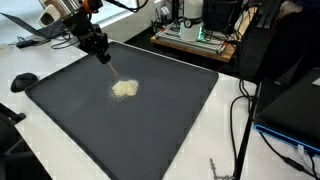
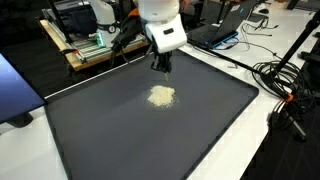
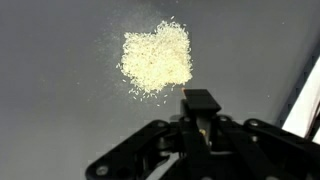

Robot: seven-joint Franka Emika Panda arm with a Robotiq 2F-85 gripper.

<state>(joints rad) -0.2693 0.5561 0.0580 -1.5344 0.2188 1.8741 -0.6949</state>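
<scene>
The gripper [image 1: 101, 55] is seen in the upper left of an exterior view, hanging over a dark mat [image 1: 170, 125]. Its jaws are drawn nearly together. In the wrist view the gripper [image 3: 202, 105] comes in from the lower edge, and its dark fingers are close to each other. A thin stick is pinched between them.

A small heap of pale yellow grains [image 1: 125, 88] is found on the mat, left of the frame's centre, just below and to the right of the fingertips. A faint pale streak [image 1: 113, 72] is seen between the fingertips and the heap; it is the thin stick held in the gripper.

In an exterior view the gripper [image 2: 160, 65] is placed just above the heap [image 2: 161, 96], near the frame's centre. In the wrist view the heap [image 3: 157, 58] fills the upper middle, loosely scattered at its rim. Cables [image 2: 285, 90] lie at the right edge, off the mat [image 2: 120, 135].
</scene>
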